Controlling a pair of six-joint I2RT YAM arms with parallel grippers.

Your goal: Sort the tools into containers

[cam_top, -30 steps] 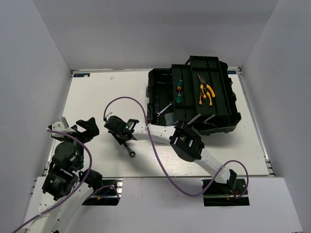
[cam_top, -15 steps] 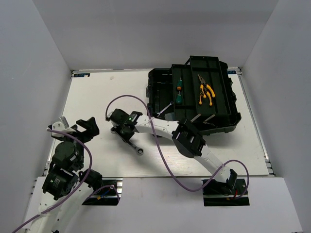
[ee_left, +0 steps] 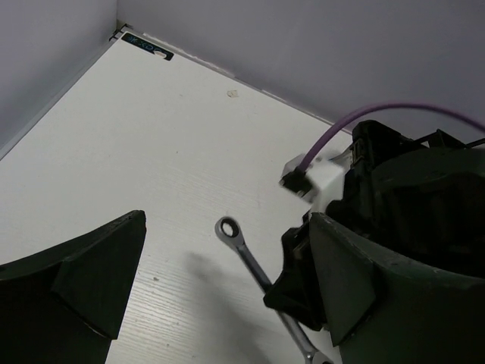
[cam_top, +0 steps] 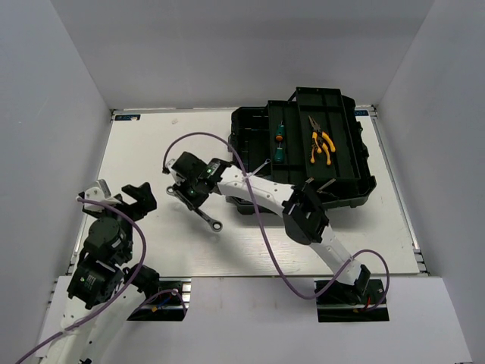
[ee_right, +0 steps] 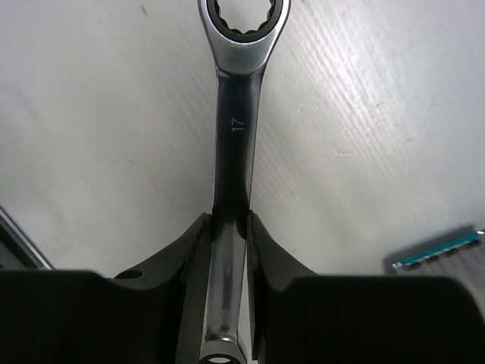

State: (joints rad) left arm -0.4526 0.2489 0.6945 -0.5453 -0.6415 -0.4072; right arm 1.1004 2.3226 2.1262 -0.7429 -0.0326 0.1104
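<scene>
At the near left, the left end effector (cam_top: 121, 199) hangs released, its fingers spread wide with nothing between them. It is well apart from the tools and seems parked there to leave the middle of the surface (cam_top: 151, 144) to the other arm. Its wrist view is partly blocked by its own dark fingers and the neighbouring arm's body.

Near the centre, the right arm reaches across, and the right end effector (cam_top: 191, 196) is clenched on the shank of the long wrench (cam_top: 206, 216). The fingers grip mid-shaft rather than at a head, probably so the tool stays balanced and does not swing. The ring end points toward the near edge. A shadow beside the shaft in the left wrist view suggests the wrench is off the surface, though I cannot tell for certain. Its other end sticks out past the fingers. A purple cable (cam_top: 197, 140) loops over this arm.

At the far right stands the open black toolbox (cam_top: 356, 174). Two green-handled screwdrivers (cam_top: 279, 144) lie in one tray compartment and the yellow-handled pliers (cam_top: 322, 146) in the next one to the right, so like tools sit together. The pliers overlap, so counting them is hard. A thin silver bar at the toolbox's left side, likely the short wrench (cam_top: 261, 166), is partly cut off by the arm.
</scene>
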